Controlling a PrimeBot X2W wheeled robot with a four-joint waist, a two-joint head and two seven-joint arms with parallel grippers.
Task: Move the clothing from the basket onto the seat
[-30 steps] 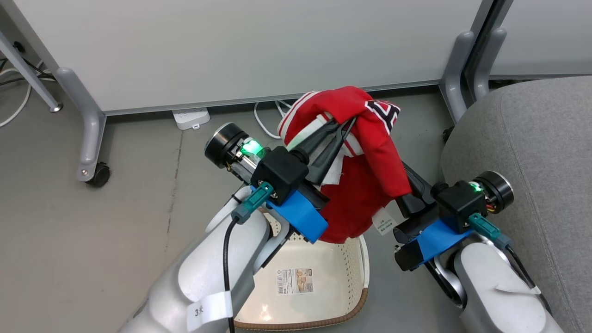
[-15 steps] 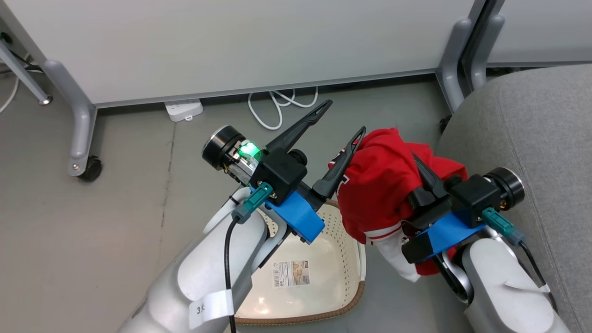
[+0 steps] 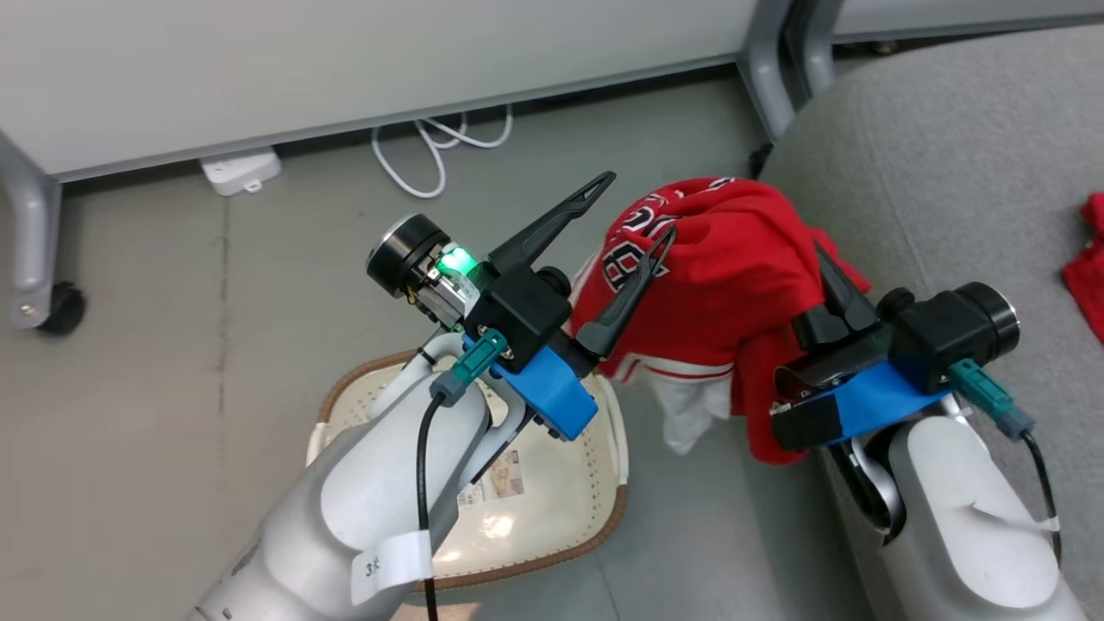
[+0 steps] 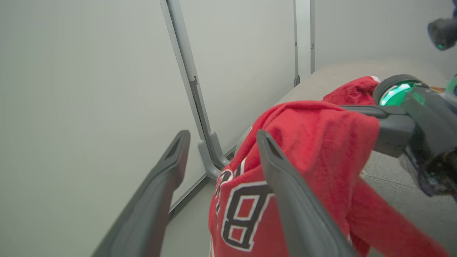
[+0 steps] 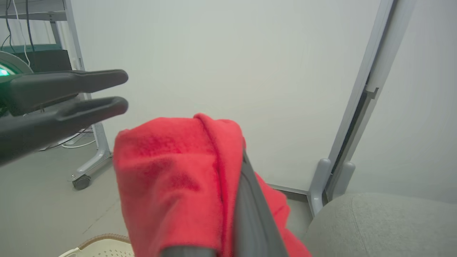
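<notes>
Jersey (image 3: 733, 285): red, pinched in my closed right gripper (image 3: 824, 276); left gripper (image 3: 638, 205) spread, empty. Lift clear, carry to seat (image 3: 949, 172) at 2 o'clock.

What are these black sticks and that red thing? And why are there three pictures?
It is a robot with two arms. Each pair of black sticks is a pincer. One picture looks down from its head; the other two look along each wrist. The right pincer is shut on a red jersey, held up beside the big grey seat. The left pincer is open, gripping nothing. The cream basket stands on the floor; a paper label shows inside. Another red piece of clothing lies on the seat.
</notes>
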